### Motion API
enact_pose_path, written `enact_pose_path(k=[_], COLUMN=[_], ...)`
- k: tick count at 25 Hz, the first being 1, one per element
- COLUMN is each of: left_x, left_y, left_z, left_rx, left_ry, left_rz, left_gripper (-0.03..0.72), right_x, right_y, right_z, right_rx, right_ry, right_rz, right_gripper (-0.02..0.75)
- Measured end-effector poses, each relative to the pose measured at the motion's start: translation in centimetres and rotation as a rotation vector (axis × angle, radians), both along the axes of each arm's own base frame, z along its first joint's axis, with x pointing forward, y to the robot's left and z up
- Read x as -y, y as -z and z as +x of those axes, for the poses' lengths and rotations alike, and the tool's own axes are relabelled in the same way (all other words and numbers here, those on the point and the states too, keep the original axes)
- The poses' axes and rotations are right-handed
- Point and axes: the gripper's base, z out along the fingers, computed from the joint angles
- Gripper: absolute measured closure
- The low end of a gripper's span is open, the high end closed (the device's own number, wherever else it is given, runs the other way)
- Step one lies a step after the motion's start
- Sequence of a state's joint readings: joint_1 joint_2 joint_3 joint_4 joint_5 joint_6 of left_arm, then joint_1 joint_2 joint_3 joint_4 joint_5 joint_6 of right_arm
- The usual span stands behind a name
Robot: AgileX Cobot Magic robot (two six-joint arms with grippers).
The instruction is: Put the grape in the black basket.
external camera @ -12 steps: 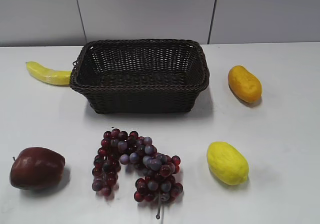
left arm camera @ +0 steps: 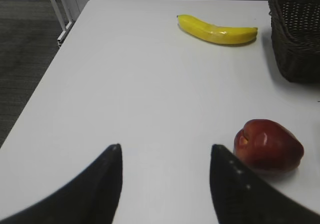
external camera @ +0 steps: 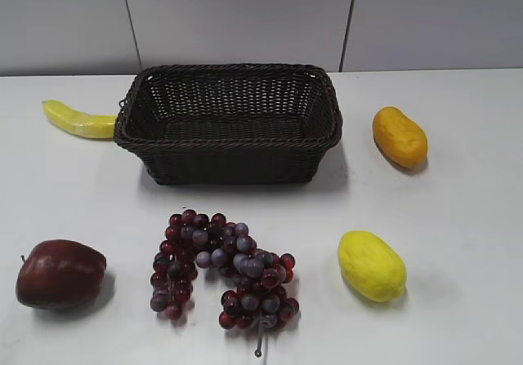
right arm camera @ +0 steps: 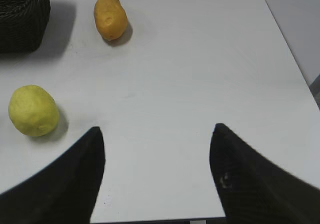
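The grape [external camera: 221, 271], a wide bunch of dark red and purple berries, lies on the white table in front of the black basket [external camera: 229, 140], a short gap between them. The basket looks empty; its corner also shows in the left wrist view [left arm camera: 295, 33] and the right wrist view [right arm camera: 22, 18]. Neither gripper shows in the exterior view. My left gripper [left arm camera: 166, 149] is open and empty above the table's left part, the apple just to its right. My right gripper [right arm camera: 157, 130] is open and empty above the table's right front.
A dark red apple [external camera: 59, 273] [left arm camera: 269, 145] lies left of the grape. A yellow lemon-like fruit [external camera: 372, 264] [right arm camera: 33, 109] lies to its right. An orange fruit [external camera: 399, 136] [right arm camera: 110, 16] and a banana [external camera: 78, 120] [left arm camera: 217, 29] flank the basket. The table's left edge [left arm camera: 45, 78] drops to the floor.
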State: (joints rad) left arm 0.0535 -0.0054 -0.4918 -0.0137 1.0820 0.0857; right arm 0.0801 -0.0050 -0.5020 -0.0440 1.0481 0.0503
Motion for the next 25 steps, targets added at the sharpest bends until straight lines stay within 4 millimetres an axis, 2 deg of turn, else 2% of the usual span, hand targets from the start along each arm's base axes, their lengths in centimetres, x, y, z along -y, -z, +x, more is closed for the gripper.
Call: enact_pose_path(k=[13,18,25], left_x=[0.1,0.1,0.7], left_y=[-0.1,-1.0,-2.8], left_z=[0.0,0.0,2.3], left_rx=[0.008,0.057,-0.006], left_ry=[0.016,0.017,0.081], left_rz=[0.004,0.007,-0.051], left_gripper=[0.194,0.195,0.195], right_x=[0.0,0.0,0.0], right_y=[0.0,0.0,0.0], right_z=[0.0,0.0,0.0], right_rx=[0.0,0.0,0.0], right_ry=[0.0,0.0,0.0], right_rz=[0.0,0.0,0.0], right_gripper=[0.238,0.238,0.238])
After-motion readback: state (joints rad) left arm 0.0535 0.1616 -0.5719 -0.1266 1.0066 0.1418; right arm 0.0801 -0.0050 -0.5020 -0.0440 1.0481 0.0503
